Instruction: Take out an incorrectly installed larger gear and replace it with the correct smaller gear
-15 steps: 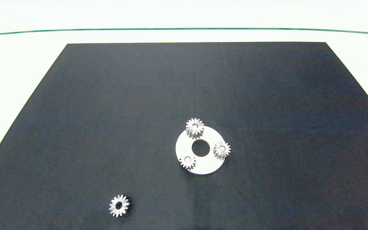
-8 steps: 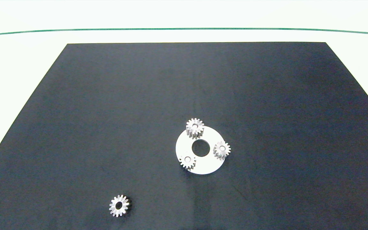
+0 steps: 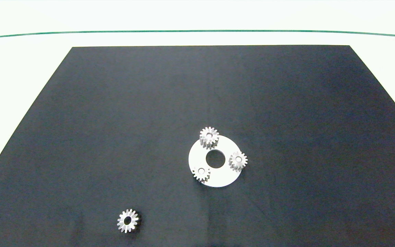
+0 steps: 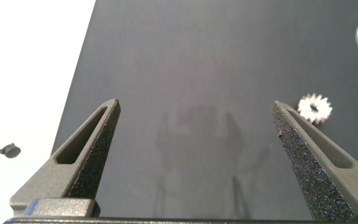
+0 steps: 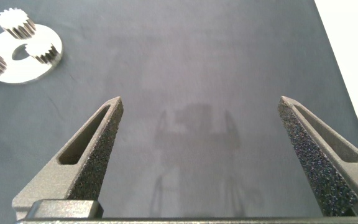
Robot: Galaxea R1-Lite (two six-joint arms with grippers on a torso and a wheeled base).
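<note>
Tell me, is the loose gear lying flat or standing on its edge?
Flat. The loose gear lies apart from the disc on the mat, its centre bore facing up in the head view, with teeth visible all round.

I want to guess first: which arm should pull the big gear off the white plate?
Right, probably. The right gripper has the plate in its camera's view, off to the left of its open jaws. The left gripper faces the loose gear instead.

— Does any writing, label, brand or number show anywhere?
— None can be read: nothing legible stands on any surface in the three views.
</note>
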